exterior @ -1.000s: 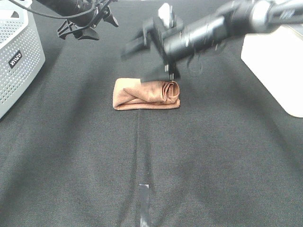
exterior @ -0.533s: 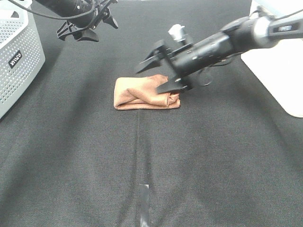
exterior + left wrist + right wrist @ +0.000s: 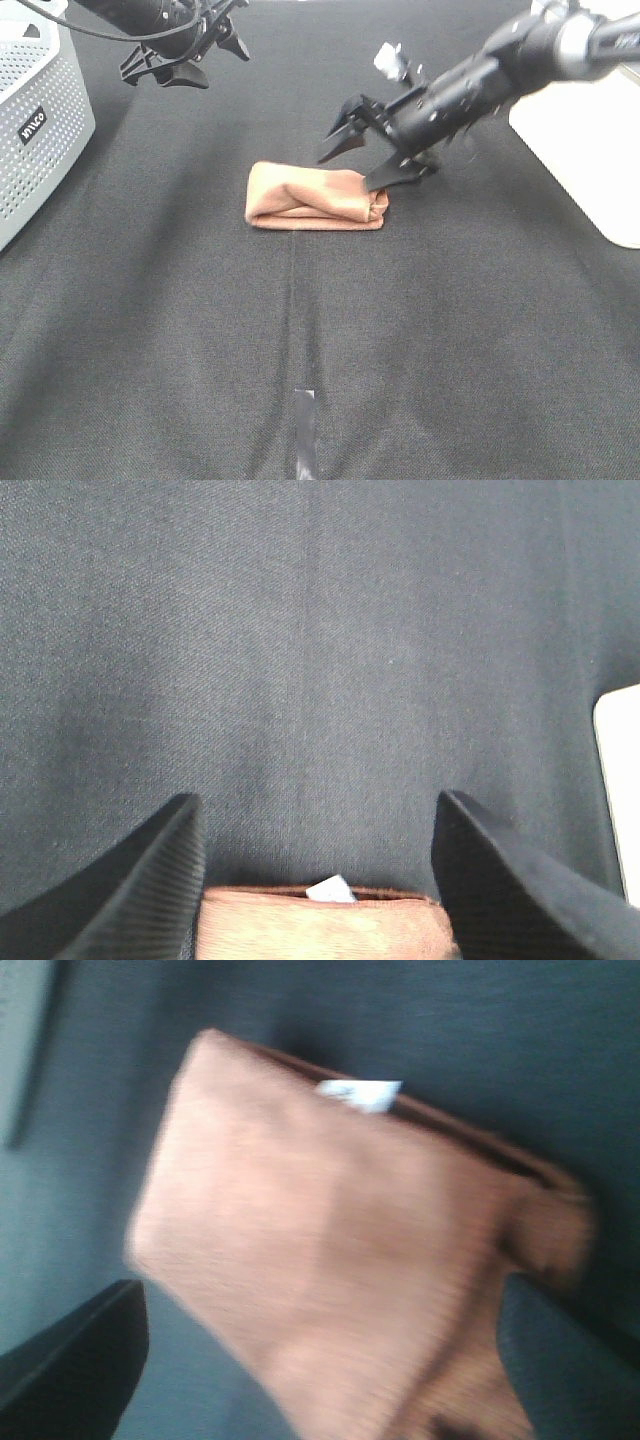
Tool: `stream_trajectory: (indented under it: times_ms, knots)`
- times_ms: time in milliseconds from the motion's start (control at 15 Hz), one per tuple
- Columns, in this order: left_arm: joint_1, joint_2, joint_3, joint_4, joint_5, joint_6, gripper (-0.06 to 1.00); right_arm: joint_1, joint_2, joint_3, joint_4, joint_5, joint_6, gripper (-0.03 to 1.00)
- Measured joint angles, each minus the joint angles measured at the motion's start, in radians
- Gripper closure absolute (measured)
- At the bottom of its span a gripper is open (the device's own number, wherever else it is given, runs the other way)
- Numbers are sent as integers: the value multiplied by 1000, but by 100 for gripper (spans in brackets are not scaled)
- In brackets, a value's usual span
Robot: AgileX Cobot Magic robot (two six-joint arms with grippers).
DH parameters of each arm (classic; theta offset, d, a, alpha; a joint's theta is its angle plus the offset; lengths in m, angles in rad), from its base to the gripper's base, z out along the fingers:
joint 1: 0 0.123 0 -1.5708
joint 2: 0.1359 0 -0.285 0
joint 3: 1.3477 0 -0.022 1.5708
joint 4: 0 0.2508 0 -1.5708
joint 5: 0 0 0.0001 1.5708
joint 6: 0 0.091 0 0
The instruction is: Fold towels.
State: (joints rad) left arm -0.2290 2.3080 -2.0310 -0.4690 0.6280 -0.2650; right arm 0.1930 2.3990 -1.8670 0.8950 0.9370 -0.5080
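Nearest me, a strip of grey tape (image 3: 304, 425) lies on the black cloth tabletop (image 3: 420, 340), well in front of the towel (image 3: 315, 197). The towel sits past it, about mid-table, a flat rust-tan packet several layers thick.

A second ago its right end was a loose roll standing up under my right claw (image 3: 372, 150). Now that end lies down flush with the rest, and the whole packet reads neater and a touch shifted. My right claw has moved down and over to the towel's right end, its jaws spread apart and holding nothing; the lower finger hangs just over that end, and I cannot tell if it touches. From my right wrist the towel fills the view between my fingers, blurred, with its small white tag (image 3: 360, 1094) at one edge. I judge the folding nearly or fully done; only a last tidy might remain.

Beyond the towel, my left claw (image 3: 172, 62) hovers at the far side, jaws apart and empty. Left of the towel stands a grey perforated basket (image 3: 35, 130); right of it, a white box (image 3: 585, 140).
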Motion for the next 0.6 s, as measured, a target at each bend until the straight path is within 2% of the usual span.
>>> stream_trajectory:
  times_ms: [133, 200, 267, 333, 400, 467, 600]
  knots:
    - [0, -6, 0, 8, 57, 17, 32, -1, -5, -10, -156, 4, 101, 8]
    - [0, -18, 0, 20, 88, 53, 32, -1, -7, -10, -187, 21, 113, 8]
    - [0, -37, 0, 41, 130, 113, 32, -1, -19, -10, -210, 46, 123, 8]
    - [0, -37, 0, 41, 130, 113, 32, -1, -19, -10, -210, 46, 123, 8]
    - [0, -55, 0, 56, 169, 166, 32, -1, -36, -10, -215, 67, 124, 8]
    - [0, -84, 0, 71, 238, 220, 32, -1, -72, -10, -226, 99, 131, 8]
    - [0, -159, 0, 111, 378, 247, 32, -1, -136, -10, -269, 155, 172, 8]
